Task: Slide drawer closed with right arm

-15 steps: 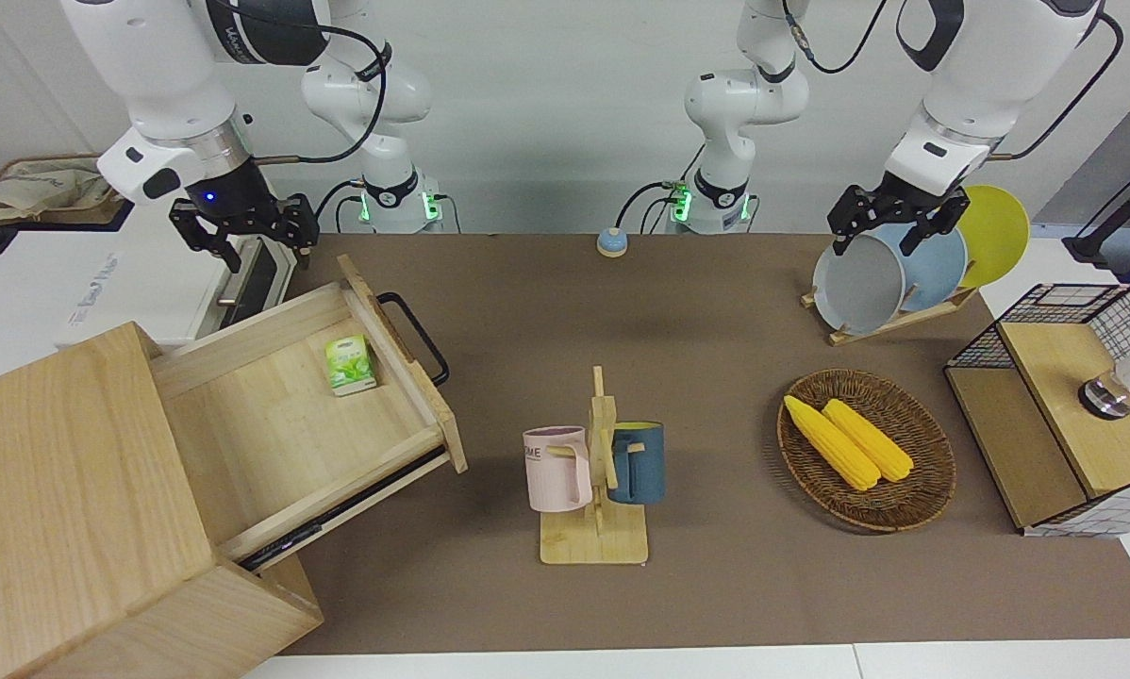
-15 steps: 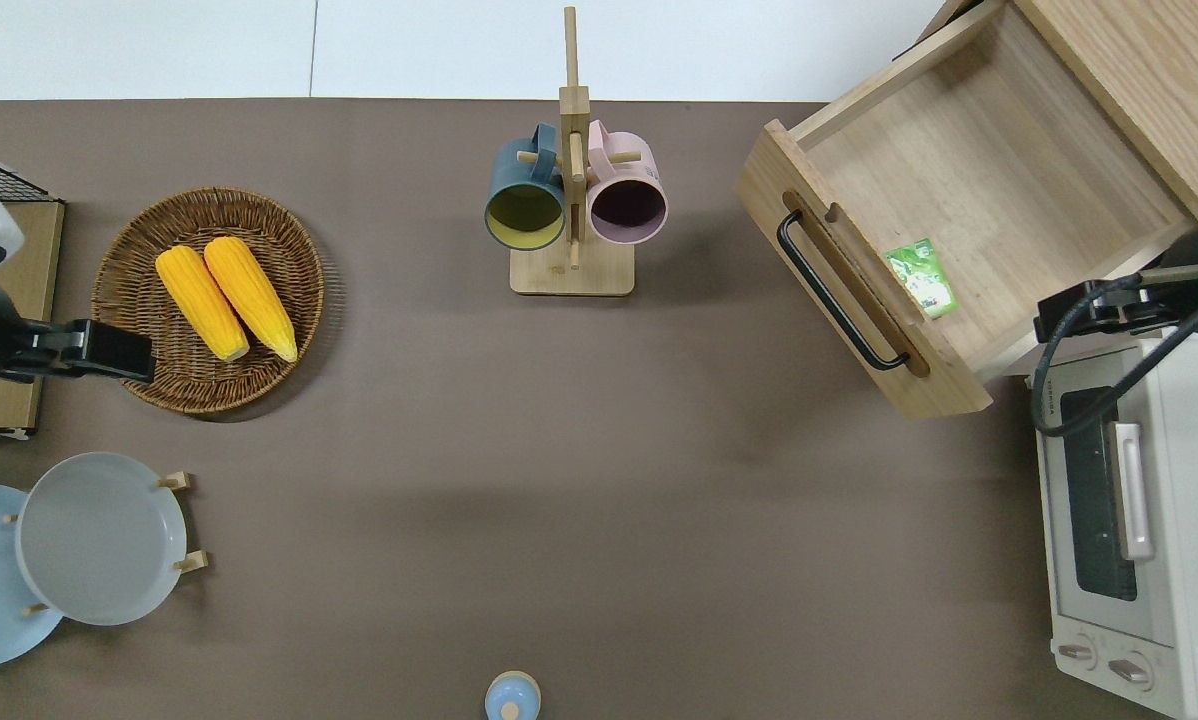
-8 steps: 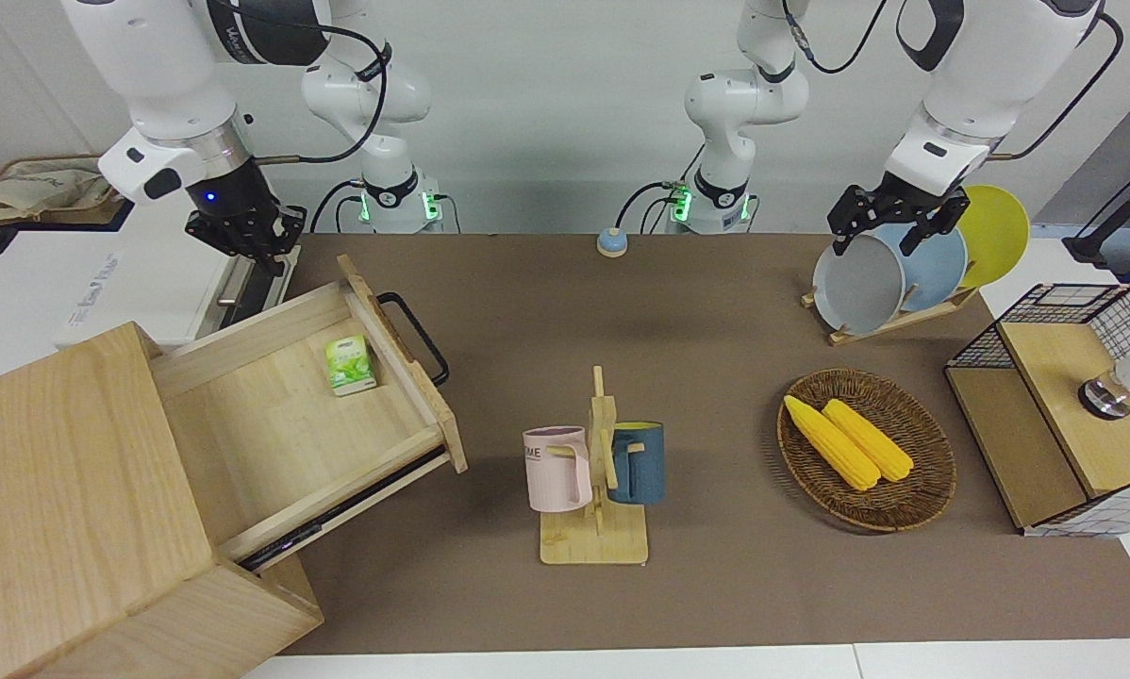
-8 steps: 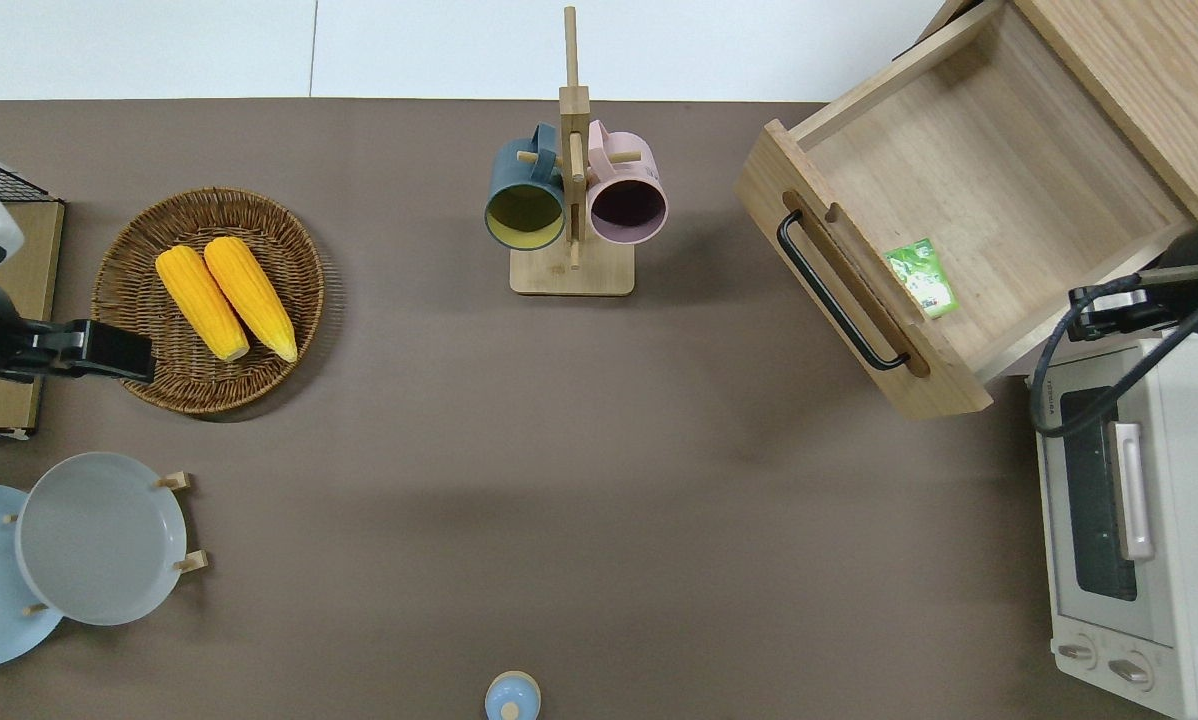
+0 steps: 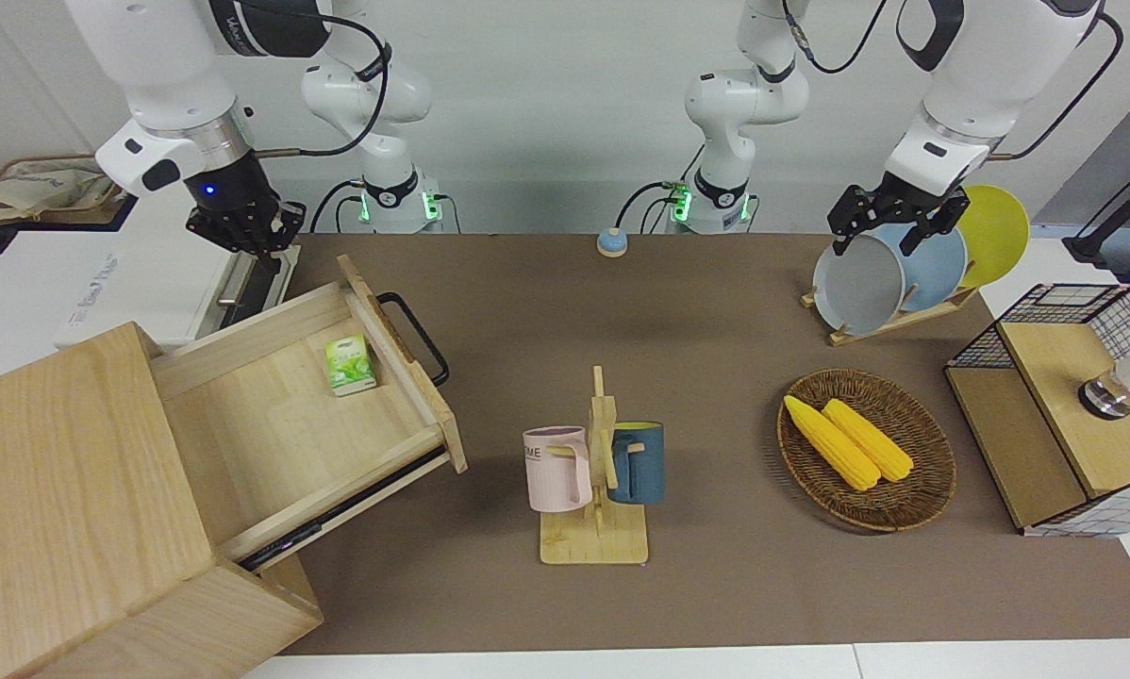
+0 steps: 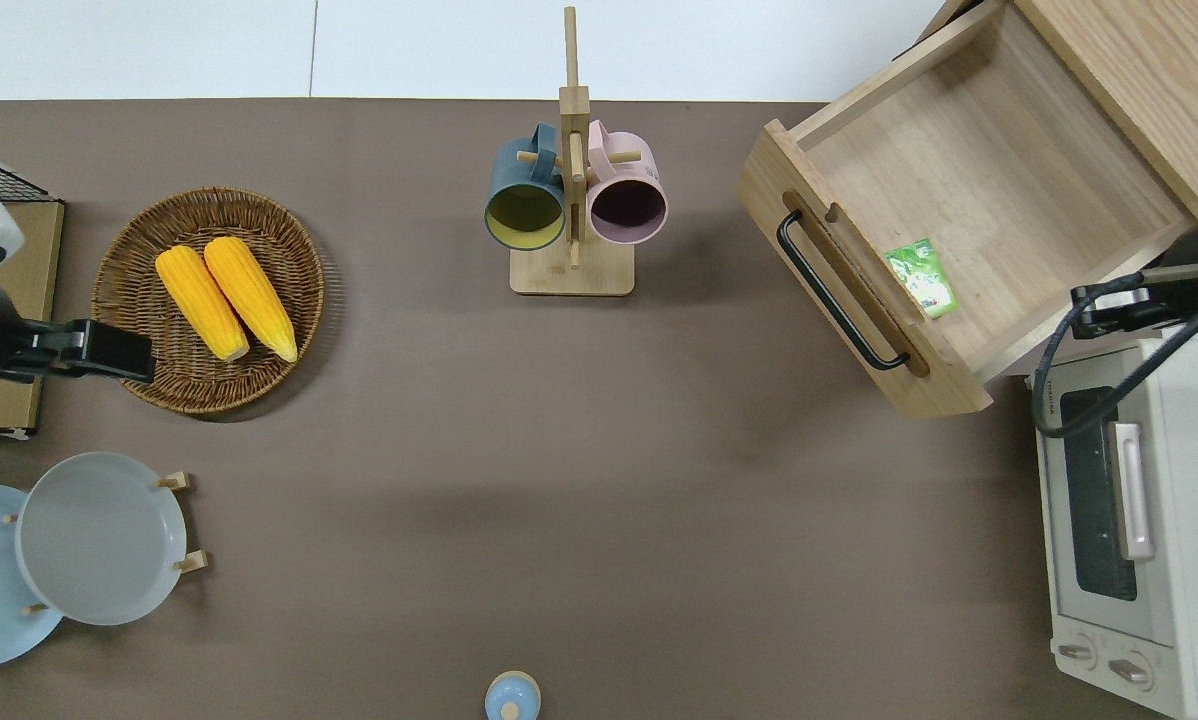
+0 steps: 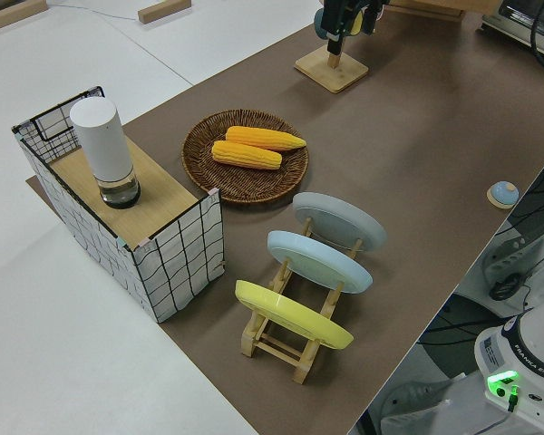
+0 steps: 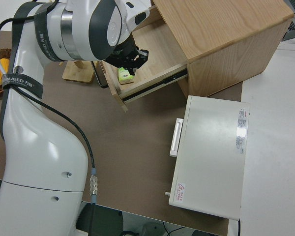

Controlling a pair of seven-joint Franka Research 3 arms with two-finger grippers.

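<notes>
The pale wooden drawer [image 5: 273,424] stands pulled far out of its light-wood cabinet [image 5: 65,471]. Its black loop handle [image 5: 414,335] faces the middle of the table. A small green box [image 5: 349,364] lies inside it against the front panel. In the overhead view the drawer [image 6: 989,170] and handle [image 6: 839,290] show at the right arm's end. My right gripper [image 5: 247,236] is shut on nothing and hangs over the drawer's side wall nearer to the robots [image 6: 1109,308], beside the toaster oven. The right side view shows this gripper [image 8: 132,56] above the drawer [image 8: 155,46]. My left arm is parked, its gripper [image 5: 890,226] open.
A white toaster oven [image 6: 1139,520] stands nearer to the robots than the drawer. A mug rack [image 5: 595,471] with two mugs is mid-table. Toward the left arm's end are a wicker basket [image 5: 933,481] of corn, a plate rack [image 5: 895,273] and a wire-mesh box [image 5: 1065,405].
The right gripper's fingers have gone from wide open to shut, and it has drawn slightly toward the toaster oven. The drawer has not moved.
</notes>
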